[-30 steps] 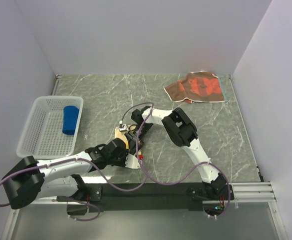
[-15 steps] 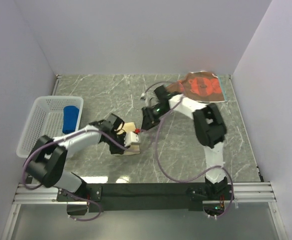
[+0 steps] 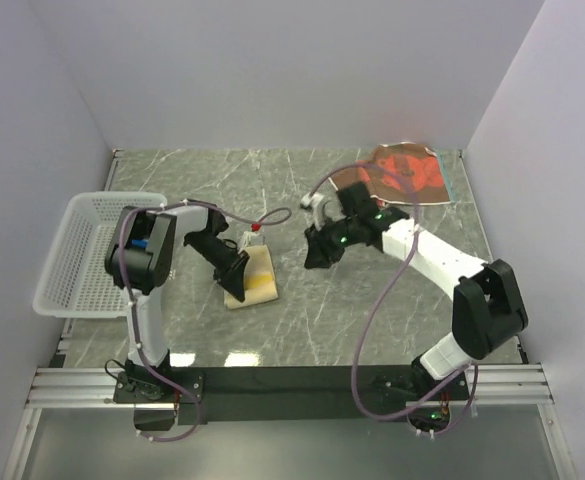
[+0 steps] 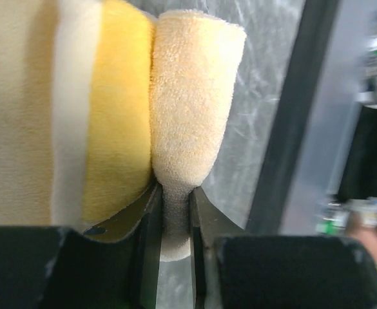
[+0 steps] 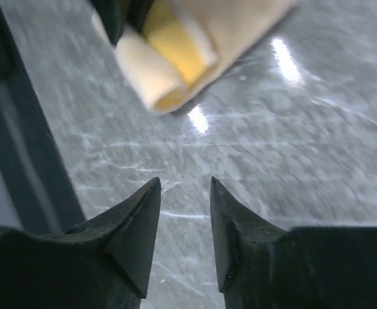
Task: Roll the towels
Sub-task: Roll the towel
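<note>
Since half a second ago, both arms are sitting differently: the left arm's elbow is now standing upright beside the basket instead of lying low by the near edge, and the right gripper [image 3: 315, 258] is drawn back to the right, away from the yellow towel it was nearly touching.

At the far left, a white plastic mesh basket [image 3: 72, 270] is resting on the grey marbled tabletop [image 3: 372, 310]. A royal blue towel [image 3: 136, 243] is lying inside it, mostly hidden behind the left arm.

Just right of the basket, the left gripper [image 3: 237, 280] is reaching down onto the soft yellow towel with the pale cream side [image 3: 260, 283], which is lying near the middle of the tabletop. In the left wrist view its fingers [image 4: 151, 219] are pinching the end of the rolled cream edge [image 4: 188, 96], while the rest of the cloth is spreading flat to the left of the roll.

Further right, the right gripper is hovering over bare tabletop, apart from the yellow towel. Its fingers [image 5: 140, 212] are standing spread, nothing between them, and the rolled end is showing ahead of them [image 5: 156, 84].

At the far right rear, a brown-and-orange patterned towel [image 3: 407, 175] is lying flat and unrolled near the back wall.
</note>
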### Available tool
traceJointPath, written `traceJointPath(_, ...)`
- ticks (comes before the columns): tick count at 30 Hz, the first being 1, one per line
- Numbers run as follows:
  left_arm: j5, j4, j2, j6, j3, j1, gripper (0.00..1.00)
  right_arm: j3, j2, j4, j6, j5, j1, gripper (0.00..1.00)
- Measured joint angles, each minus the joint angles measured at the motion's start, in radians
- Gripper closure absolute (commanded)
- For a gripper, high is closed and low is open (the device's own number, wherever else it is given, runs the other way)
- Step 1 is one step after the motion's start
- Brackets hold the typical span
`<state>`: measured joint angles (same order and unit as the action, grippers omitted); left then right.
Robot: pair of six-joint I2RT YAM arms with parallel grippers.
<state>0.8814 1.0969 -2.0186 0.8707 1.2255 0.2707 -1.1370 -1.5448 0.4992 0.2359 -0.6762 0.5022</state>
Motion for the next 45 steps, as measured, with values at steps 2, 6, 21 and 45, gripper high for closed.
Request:
traceJointPath(2,0.023,0.082,-0.076,0.006,0.066,-0.018,0.99,0.033,0.019,-0.019,0.046,0.059,0.094,0.51)
traceJointPath(6,0.035,0.195,-0.174,0.011,0.158,-0.031,0.99,0.053,0.018,-0.069,0.143,0.207,0.318,0.48)
traceJointPath(21,0.042,0.3,-0.262,0.029,0.223,-0.05,0.96,-0.042,-0.369,-0.373,0.377,0.691,0.613,0.86)
traceJointPath(45,-0.009,0.11,0.195,0.025,0.322,-0.432,0.38,-0.426,-0.602,0.127,0.14,-0.02,0.362,1.0)
